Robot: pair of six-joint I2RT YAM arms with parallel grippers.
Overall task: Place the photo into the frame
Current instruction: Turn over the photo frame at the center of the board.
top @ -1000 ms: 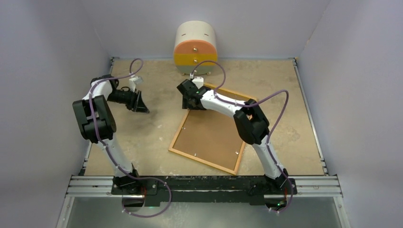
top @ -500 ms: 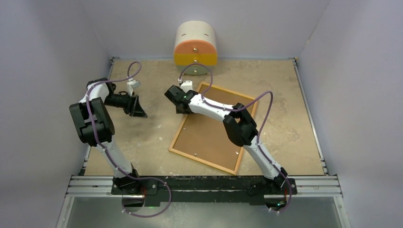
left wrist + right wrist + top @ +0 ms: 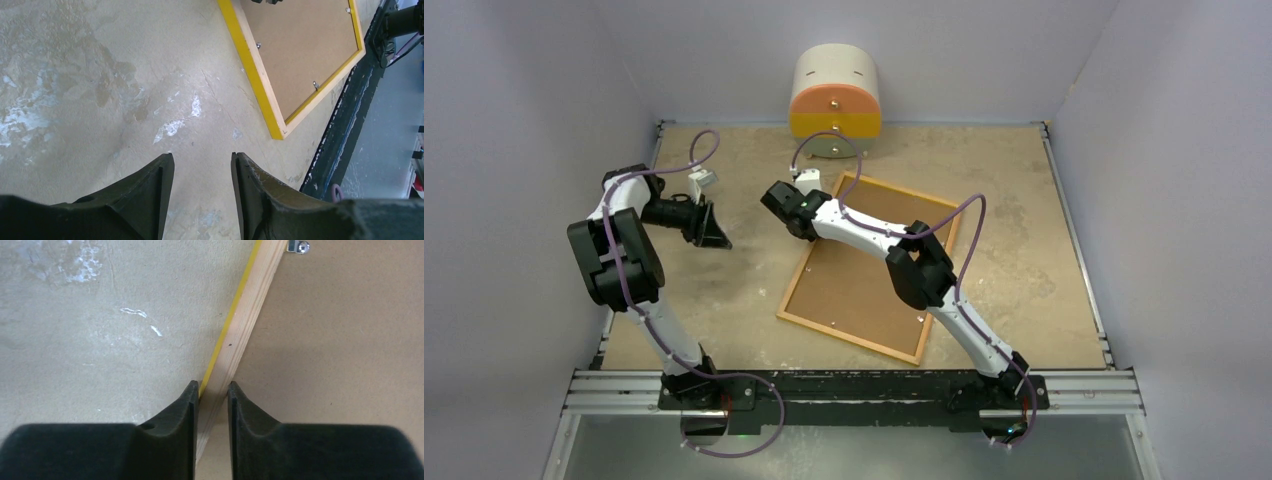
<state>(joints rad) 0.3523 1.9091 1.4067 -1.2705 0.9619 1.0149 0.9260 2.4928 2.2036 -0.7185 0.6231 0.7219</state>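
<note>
The frame (image 3: 845, 339) lies back-up on the table, with the brown backing board (image 3: 864, 290) set in it. Its yellow edge also shows in the left wrist view (image 3: 250, 65). My right gripper (image 3: 790, 214) is at the frame's far left rail. In the right wrist view its jaws (image 3: 213, 386) are closed across the wood rail (image 3: 250, 325), one finger outside and one on the board side. My left gripper (image 3: 717, 235) is open and empty over bare table to the left, as the left wrist view (image 3: 202, 157) shows. The photo is not in view.
A cream, orange and yellow rounded drawer unit (image 3: 835, 100) stands at the back wall. A metal rail (image 3: 854, 385) runs along the near edge. Grey walls close in both sides. Small metal clips (image 3: 315, 85) sit on the frame's back.
My right arm has swung left along the frame's far end to its left rail, and the frame has shifted slightly left. My left gripper has drawn back a little to the left.
</note>
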